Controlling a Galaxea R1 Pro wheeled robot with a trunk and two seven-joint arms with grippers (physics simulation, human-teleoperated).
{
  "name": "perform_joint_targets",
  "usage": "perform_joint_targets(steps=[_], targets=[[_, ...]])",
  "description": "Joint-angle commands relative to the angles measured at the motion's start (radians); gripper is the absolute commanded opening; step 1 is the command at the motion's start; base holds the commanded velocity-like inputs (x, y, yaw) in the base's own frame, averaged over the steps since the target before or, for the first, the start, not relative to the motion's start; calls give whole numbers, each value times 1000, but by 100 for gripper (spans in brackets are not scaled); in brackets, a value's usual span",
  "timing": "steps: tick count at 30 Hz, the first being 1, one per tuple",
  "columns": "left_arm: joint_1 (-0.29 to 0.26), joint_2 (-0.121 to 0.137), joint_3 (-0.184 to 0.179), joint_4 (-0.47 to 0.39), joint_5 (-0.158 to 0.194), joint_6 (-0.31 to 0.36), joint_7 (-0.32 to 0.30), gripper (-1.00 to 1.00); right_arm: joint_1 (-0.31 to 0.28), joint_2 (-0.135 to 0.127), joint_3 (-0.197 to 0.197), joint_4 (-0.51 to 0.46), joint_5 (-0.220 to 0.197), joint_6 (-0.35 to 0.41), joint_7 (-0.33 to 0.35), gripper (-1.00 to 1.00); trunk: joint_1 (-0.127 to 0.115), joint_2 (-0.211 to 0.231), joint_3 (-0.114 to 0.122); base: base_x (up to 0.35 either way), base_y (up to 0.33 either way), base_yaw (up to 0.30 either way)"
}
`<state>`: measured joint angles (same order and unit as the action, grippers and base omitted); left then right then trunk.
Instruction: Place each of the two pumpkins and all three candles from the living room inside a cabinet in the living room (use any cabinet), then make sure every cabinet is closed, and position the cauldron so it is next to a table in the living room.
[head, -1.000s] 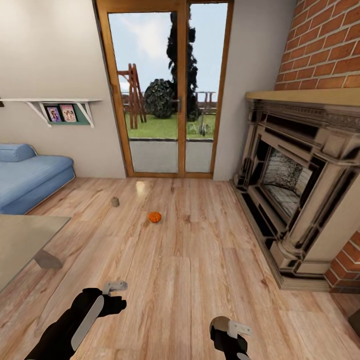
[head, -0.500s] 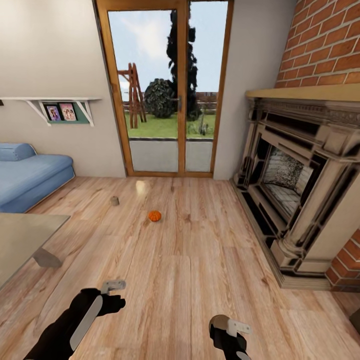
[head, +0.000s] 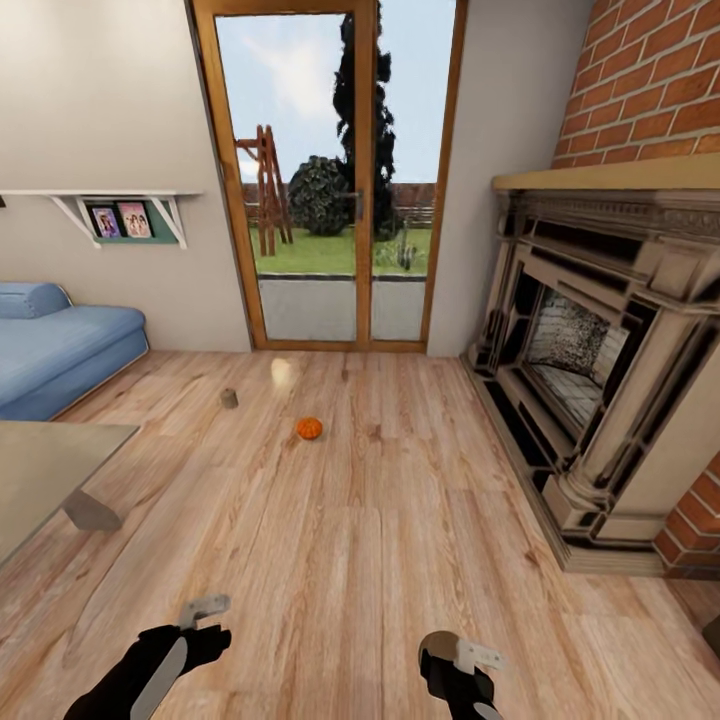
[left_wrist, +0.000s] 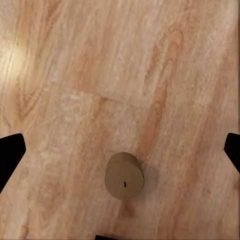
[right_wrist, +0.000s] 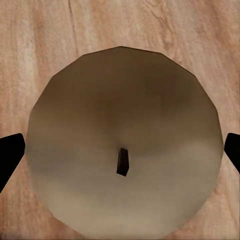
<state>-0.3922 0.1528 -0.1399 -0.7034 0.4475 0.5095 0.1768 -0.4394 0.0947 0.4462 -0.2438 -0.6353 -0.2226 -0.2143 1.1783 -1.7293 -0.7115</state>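
Observation:
One orange pumpkin (head: 309, 428) lies on the wood floor mid-room, and a candle (head: 229, 398) stands a little left and beyond it. The grey table (head: 45, 470) juts in at the left edge. My left gripper (head: 203, 611) hangs open over another candle (left_wrist: 124, 176) that stands upright on the floor below it, dark fingertips (left_wrist: 10, 155) wide apart. My right gripper (head: 468, 655) holds a third candle (right_wrist: 122, 140) close up between its fingertips (right_wrist: 10, 155), wick upward. The cabinet and cauldron are out of view.
A blue sofa (head: 60, 350) sits against the left wall under a white shelf (head: 120, 205). A large fireplace (head: 600, 380) with a brick chimney lines the right side. Glass doors (head: 330, 200) close the far wall. Wide wood floor lies ahead.
My left gripper has dropped lower and nearer in the head view. The whole picture has shifted slightly. The right gripper keeps its place holding its candle.

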Motion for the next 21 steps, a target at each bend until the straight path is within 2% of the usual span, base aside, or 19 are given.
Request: perform_joint_targets(steps=[1,6,9,11,14,16,19,21], targets=[[0,0,-6,0,8,-1,7,100,-1,-1,8,0,-7,-4,-5,-100,4,-8,-4,0,0,0],[0,5,-4,5,10,-71,5,100,-1,0,9,0,-7,-4,-4,-100,23,-43,-20,0,0,0],[0,2,-3,82,11,-129,5,100,-1,0,10,0,-4,-6,-3,-100,35,-64,-29,0,0,0],[0,-1,-3,162,11,-203,5,100,-1,1,11,0,-3,-7,-3,-100,42,-78,-35,0,0,0],[0,-5,-4,262,12,-359,3,100,-1,2,11,0,-1,-7,-3,-100,54,-99,-45,0,0,0],[0,-8,-5,284,8,-401,3,100,-1,2,12,0,1,-7,-3,-100,61,-113,-51,0,0,0],[-1,-13,-10,291,6,-430,2,100,-1,2,12,-1,3,-7,-3,-100,73,-134,-61,0,0,0],[-2,-16,-10,270,6,-416,2,100,-1,2,12,0,3,-8,-3,-100,81,-148,-67,0,0,0]])
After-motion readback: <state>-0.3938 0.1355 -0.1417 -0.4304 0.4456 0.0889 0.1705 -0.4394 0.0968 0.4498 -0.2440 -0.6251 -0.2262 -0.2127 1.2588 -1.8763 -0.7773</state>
